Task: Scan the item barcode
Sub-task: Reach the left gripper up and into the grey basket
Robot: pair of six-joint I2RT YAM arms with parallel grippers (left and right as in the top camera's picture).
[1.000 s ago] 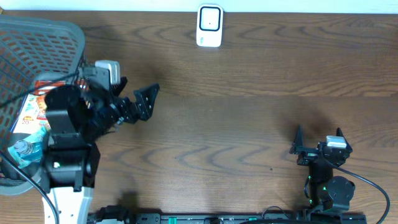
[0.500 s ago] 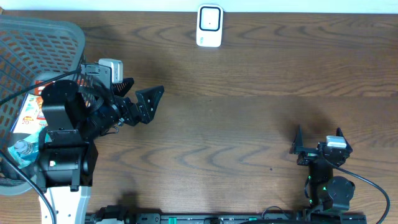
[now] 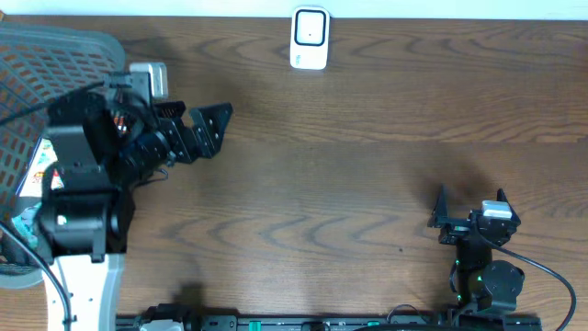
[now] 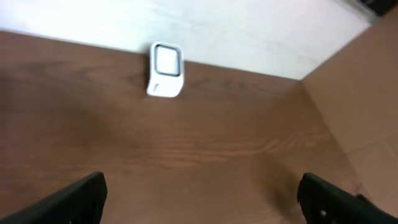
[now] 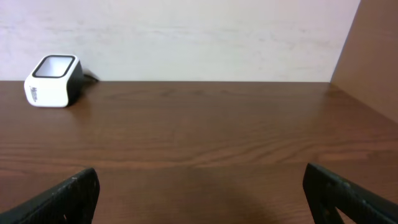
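The white barcode scanner stands at the table's far edge, also in the left wrist view as the scanner and in the right wrist view as the scanner. Items lie in the grey mesh basket at the left: a colourful packet and a clear bottle, both partly hidden by my left arm. My left gripper hangs open and empty just right of the basket, pointing toward the scanner; the left gripper has bare table between its fingers. My right gripper rests open and empty near the front right.
A pale wall runs behind the scanner. A brown cardboard panel stands at the table's right side. Cables and a black rail run along the front edge.
My left arm has swung toward the far side, carrying its open gripper a little away from the front edge. The right arm has not moved.
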